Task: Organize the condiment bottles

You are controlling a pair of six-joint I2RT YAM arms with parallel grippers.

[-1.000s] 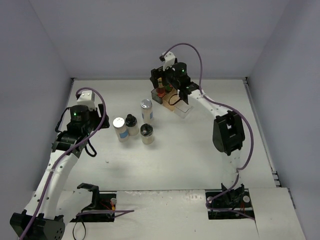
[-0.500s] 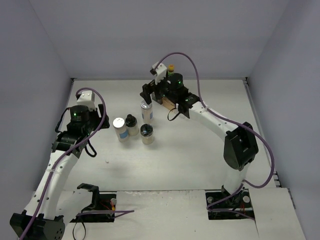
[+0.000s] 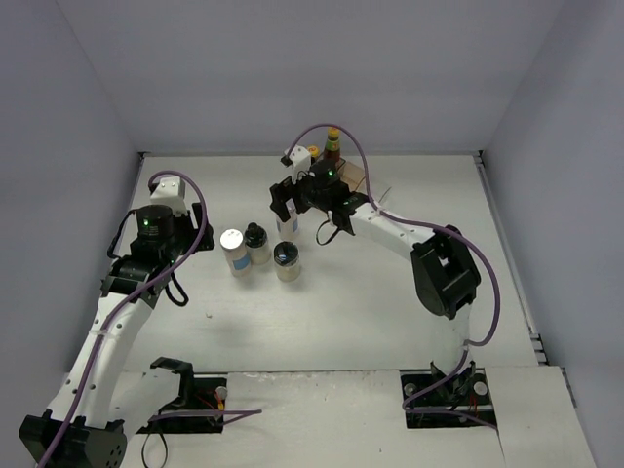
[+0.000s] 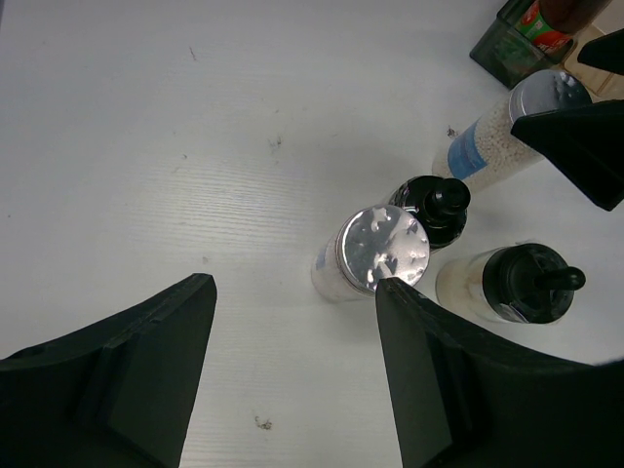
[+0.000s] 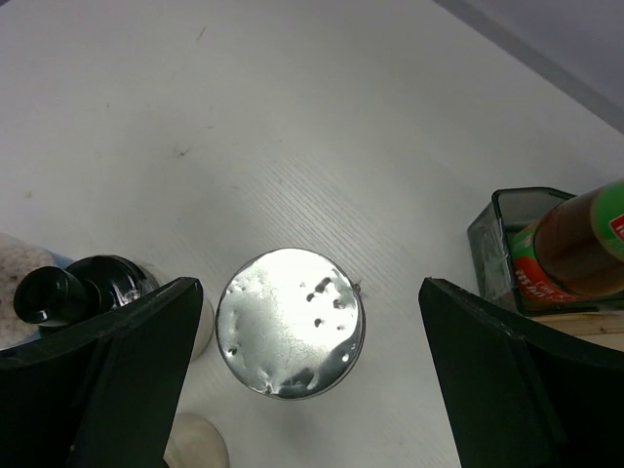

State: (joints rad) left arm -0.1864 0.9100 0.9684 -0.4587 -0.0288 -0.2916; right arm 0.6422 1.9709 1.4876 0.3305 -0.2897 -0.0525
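Observation:
Two dark sauce bottles with yellow-orange caps stand at the stepped rack at the back. My right gripper is open and empty, with its fingers on either side of a silver-lidded shaker, above it and not touching it. The other shaker stands with two black-topped jars at the centre left. My left gripper is open and empty, held above the table to the left of that shaker.
The rack's smoky corner and a sauce bottle lie just right of the right gripper. A black-topped jar stands close on its left. Walls close the table at the left, back and right.
My right gripper has moved from the rack to the left and nearer, over the silver-lidded shaker. Both sauce bottles now show at the rack. The left arm has not moved.

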